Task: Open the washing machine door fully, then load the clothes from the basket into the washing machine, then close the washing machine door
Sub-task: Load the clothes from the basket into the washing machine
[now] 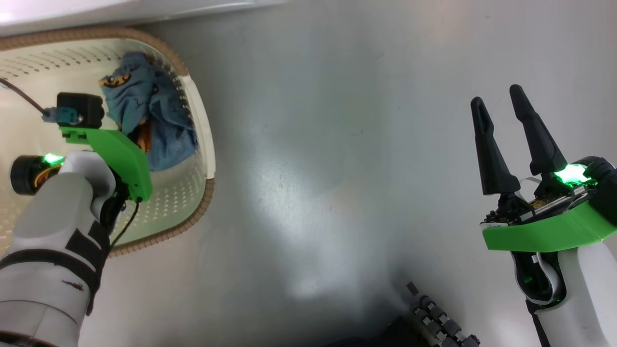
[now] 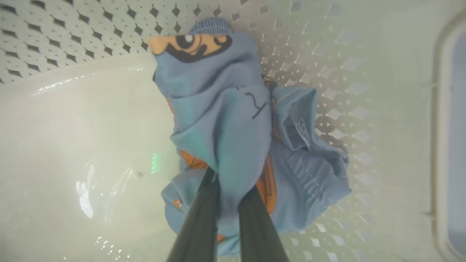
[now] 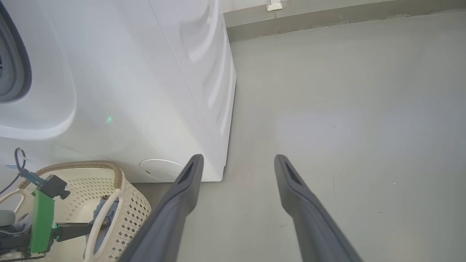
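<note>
Closest up, in the left wrist view: two dark fingers of the left gripper, closed onto a fold of the clothes, light-blue cloth bunched between them. Deep inside the basket, against its perforated wall on the side nearer the right arm. Long axis of the bundle straight along the fingers' line in that view, with a ribbed hem and an orange-and-black print at the far end; in the head view, up and down the picture, along the basket wall. Lifted or lying on the basket bottom: cannot tell.

Underneath it all, a smooth grey floor, glossy, with a pale patch of reflected light. Out over that floor, well apart from the basket: right gripper, fingers spread, nothing between them.

From the right wrist: the washing machine, white, standing on the floor, basket just beside its front; grey gasket at the picture's left edge; darker grey skirting along the wall's foot behind.
</note>
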Controlling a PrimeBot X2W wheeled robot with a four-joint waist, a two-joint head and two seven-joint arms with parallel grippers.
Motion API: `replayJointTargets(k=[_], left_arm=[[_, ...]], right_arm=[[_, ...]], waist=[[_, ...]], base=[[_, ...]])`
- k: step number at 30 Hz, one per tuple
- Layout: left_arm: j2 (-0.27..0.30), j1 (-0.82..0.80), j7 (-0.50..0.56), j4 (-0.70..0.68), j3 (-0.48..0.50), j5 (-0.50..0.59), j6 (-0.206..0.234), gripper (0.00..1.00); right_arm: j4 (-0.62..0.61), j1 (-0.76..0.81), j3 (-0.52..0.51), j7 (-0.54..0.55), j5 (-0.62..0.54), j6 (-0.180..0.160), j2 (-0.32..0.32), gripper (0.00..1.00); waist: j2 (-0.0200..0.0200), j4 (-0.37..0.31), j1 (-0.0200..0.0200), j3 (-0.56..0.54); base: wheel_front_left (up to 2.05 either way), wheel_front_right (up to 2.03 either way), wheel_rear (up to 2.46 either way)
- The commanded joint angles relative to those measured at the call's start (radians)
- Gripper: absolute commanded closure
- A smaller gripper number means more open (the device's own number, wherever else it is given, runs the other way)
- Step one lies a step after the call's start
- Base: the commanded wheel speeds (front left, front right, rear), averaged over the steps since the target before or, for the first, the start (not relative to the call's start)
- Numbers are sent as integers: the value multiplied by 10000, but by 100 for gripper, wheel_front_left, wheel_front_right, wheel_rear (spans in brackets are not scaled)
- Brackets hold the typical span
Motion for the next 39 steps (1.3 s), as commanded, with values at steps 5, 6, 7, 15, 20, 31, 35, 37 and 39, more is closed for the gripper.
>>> replayJointTargets(k=[5,6,7,15,20,31,35,37,39], left_arm=[[223,457,-472,-173,-238,-562,-26,100],[211,516,-557,-182,-276,-677,-26,100],[199,578,-658,-194,-315,-787,-27,100],[160,1352,-1764,-350,-656,-1498,-27,100],[240,2026,-2125,-633,-823,-1803,-27,100],[705,3435,-2186,-2332,699,-905,129,100],[725,4196,-2187,-3220,1644,-106,306,100],[718,4580,-2187,-3687,2103,307,353,100],[708,4980,-2188,-4162,2583,696,353,100]], right_arm=[[-138,372,111,-48,3,27,-140,0],[-127,396,98,-48,-5,27,-165,0],[-111,422,83,-48,-14,27,-191,0],[153,856,46,-48,-88,27,-397,0],[332,1341,16,-48,-127,27,-591,0],[546,2355,-213,-48,-191,27,-818,0],[619,2716,-256,-48,-225,27,-857,0],[644,2871,-276,-48,-237,27,-866,0],[652,3018,-291,-48,-250,27,-877,0]], waist=[[0,248,0,-628],[0,301,0,-756],[0,360,0,-901],[0,855,0,-2372],[0,1178,0,-3399],[0,1654,0,-5065],[0,1777,0,-5619],[0,1807,0,-5868],[0,1820,0,-6092]], base=[[0,0,0],[0,0,0],[0,0,0],[0,0,0],[0,0,0],[0,0,0],[0,0,0],[0,0,0],[0,0,0]])
